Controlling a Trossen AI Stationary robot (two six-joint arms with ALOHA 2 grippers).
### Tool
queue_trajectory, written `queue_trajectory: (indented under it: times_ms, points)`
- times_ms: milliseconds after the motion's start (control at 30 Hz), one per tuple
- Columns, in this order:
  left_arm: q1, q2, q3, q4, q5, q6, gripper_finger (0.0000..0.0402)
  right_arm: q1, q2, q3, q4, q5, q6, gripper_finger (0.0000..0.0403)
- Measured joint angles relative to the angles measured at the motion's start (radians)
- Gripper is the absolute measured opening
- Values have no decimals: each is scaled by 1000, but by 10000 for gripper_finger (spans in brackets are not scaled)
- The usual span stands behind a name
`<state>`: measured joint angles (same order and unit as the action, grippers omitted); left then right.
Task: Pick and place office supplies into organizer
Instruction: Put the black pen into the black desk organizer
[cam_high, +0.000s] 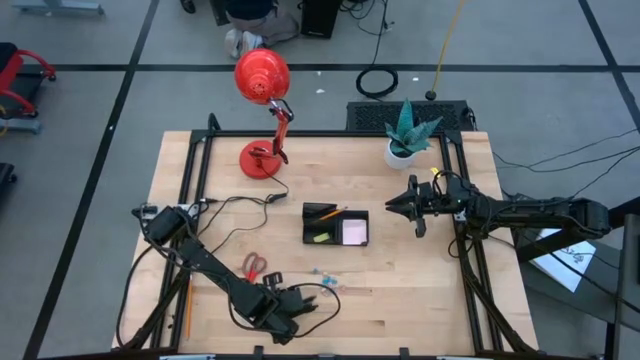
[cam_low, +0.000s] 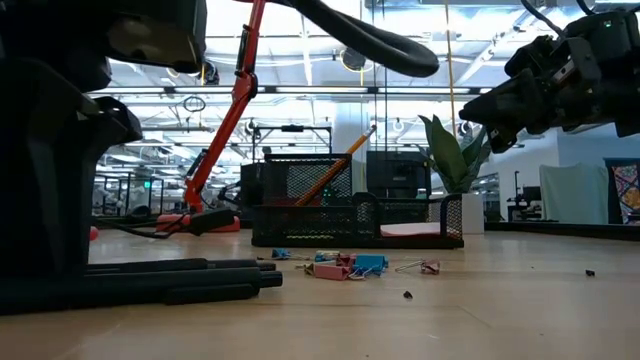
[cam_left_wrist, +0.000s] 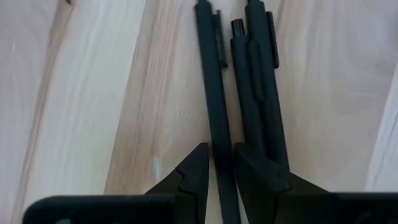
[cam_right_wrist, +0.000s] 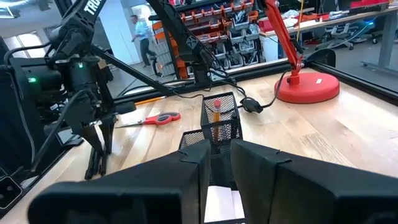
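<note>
1. Pens (cam_left_wrist: 245, 81), three black ones, lie side by side on the wooden table (cam_high: 420, 300) near its front edge, left of centre.
2. Left gripper (cam_left_wrist: 222, 163) is down at the table over them, its fingers (cam_left_wrist: 193, 171) closed narrowly around one pen; the other two lie just beside it.
3. Right gripper (cam_right_wrist: 216, 163) hangs in the air to the right of the organizer (cam_high: 336, 225), pointing toward it, its fingers nearly together with nothing between them.
4. Organizer sits at the table's centre: an orange pencil (cam_high: 328, 213) leans in its mesh cup, a yellow-green piece (cam_high: 320, 237) lies in the near-left compartment, and a pale sticky-note pad (cam_high: 354, 232) fills the right one.
5. Scissors (cam_high: 252, 265) with red handles lie left of the organizer.
6. Small clips (cam_low: 345, 265) are scattered on the table in front of the organizer.
</note>
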<state>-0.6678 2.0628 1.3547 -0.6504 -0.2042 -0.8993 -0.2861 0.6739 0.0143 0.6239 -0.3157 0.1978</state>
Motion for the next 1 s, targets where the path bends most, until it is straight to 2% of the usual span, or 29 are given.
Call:
queue_trajectory:
  times_ms: [200, 533, 867, 1000]
  points:
    - [7, -8, -1, -27, -45, -5, 81, 0, 0, 0, 0, 0, 0, 59]
    - [88, -7, -10, -124, -101, -5, 81, 0, 0, 0, 0, 0, 0, 59]
    - [119, -6, -11, -215, -80, -180, 81, 0, 0, 0, 0, 0, 0, 59]
    - [106, -6, -12, -213, -95, -169, 81, 0, 0, 0, 0, 0, 0, 59]
